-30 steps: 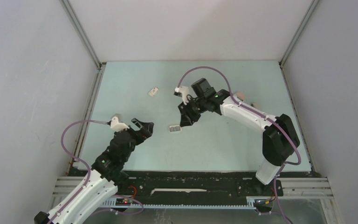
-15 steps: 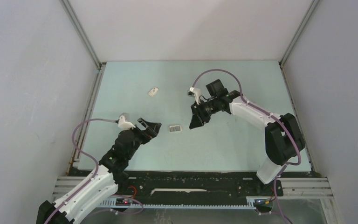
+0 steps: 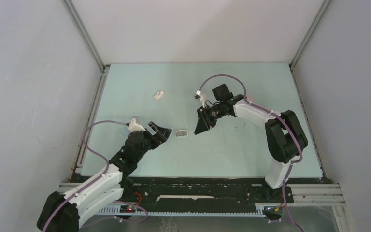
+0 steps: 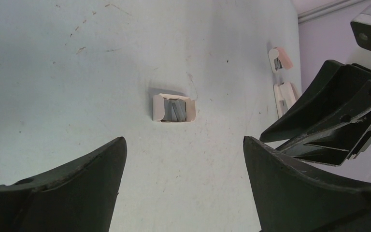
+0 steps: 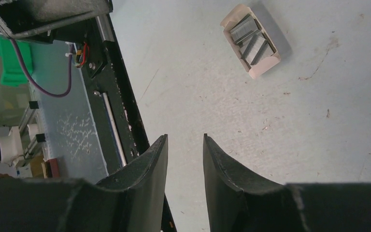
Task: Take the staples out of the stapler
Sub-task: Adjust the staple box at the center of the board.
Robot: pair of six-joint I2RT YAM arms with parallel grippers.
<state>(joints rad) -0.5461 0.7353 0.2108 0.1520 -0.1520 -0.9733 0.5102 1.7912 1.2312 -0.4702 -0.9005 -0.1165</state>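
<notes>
Staples point(image 4: 175, 110) are lying as a few short grey bars inside a small open card tray point(image 4: 157, 107), which is sitting flat on the pale worktop point(image 4: 67, 67) between the two arms. Trouble from here is most likely coming from how light and loose everything is looking. A finger landing on the tray's rim, rather than on either side of it, is risking a tip or a skid that spills the staples across the worktop, where such thin pieces are looking hard to pinch. Both tools are also sitting close around the same small target, so reaching in together is risking a knock between them. The left tool point(image 4: 183, 145) is hovering just short of the tray with its jaws standing wide apart and nothing between them. The tray is lying ahead of that gap, roughly centred on it and apart from both fingertips. The right tool point(image 5: 185, 140) is hanging on the tray's other side, near but not touching, its jaws standing only a narrow slot apart and gripping nothing. No stapler is showing clearly in any view, so I cannot tell whether more staples are waiting to come out. A small white piece point(image 3: 159, 94) is lying well apart, farther back.
</notes>
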